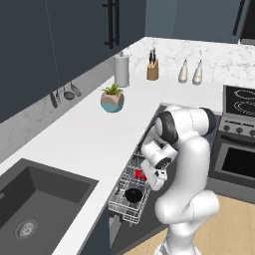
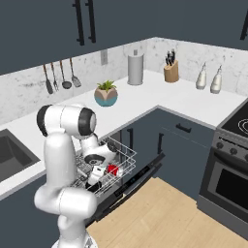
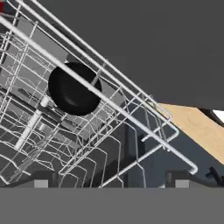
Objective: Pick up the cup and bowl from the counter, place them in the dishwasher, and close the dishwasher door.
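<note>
**Bowl and cup racked, door still to close**

In the pulled-out white wire rack (image 1: 130, 191) of the dishwasher (image 2: 127, 186), the black bowl (image 3: 72, 89) and red cup (image 2: 113, 169) both sit. The gripper (image 1: 154, 180) hangs just above, jaws spread wide, holding nothing. The loading looks finished; next it likely must swing up the lowered dishwasher door (image 2: 138, 177).

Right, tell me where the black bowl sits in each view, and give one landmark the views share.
Left base view: the bowl lies in the wire rack, lower centre, just left of the arm.
Right base view: mostly hidden by the arm, in the rack just left of the red cup.
Hand view: upper left, seen through the rack wires.
Shared landmark: the white wire rack pulled out of the dishwasher, with the red cup in it beside the bowl.
</note>
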Robot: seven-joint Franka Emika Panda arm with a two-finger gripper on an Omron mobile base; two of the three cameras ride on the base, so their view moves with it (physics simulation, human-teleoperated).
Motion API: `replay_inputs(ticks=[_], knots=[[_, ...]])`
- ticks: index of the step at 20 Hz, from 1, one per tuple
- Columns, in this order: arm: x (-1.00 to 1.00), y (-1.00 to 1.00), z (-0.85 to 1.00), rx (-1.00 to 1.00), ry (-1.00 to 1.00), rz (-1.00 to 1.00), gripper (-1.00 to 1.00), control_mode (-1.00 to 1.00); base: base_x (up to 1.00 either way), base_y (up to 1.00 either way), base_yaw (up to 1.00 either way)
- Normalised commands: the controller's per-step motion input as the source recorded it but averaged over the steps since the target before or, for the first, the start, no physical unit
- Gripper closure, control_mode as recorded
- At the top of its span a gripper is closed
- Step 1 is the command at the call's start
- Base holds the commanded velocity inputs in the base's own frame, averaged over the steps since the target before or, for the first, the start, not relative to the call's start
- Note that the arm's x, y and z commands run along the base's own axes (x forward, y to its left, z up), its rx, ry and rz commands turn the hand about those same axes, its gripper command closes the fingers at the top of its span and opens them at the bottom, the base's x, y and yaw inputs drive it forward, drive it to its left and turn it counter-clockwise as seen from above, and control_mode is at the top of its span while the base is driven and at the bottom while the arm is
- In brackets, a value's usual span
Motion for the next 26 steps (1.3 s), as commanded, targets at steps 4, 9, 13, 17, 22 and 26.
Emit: replay_inputs(ticks=[4,9,13,17,22,26], knots=[[-0.84,-0.96,1.00,0.14,0.00,-0.05,-1.00,-1.00,0.00,0.00,0.00],[-0.59,-1.00,0.99,0.21,0.01,-0.01,-1.00,-1.00,0.00,0.00,0.00],[-0.31,-1.00,1.00,0.28,0.08,-0.03,-1.00,-1.00,0.00,0.00,0.00],[-0.08,-1.00,0.82,0.26,0.20,-0.04,-1.00,-1.00,0.00,0.00,0.00],[0.05,-1.00,0.03,0.20,0.24,-0.13,-1.00,-1.00,0.00,0.00,0.00],[0.31,-1.00,-0.36,0.20,0.24,-0.21,-1.00,-1.00,0.00,0.00,0.00]])
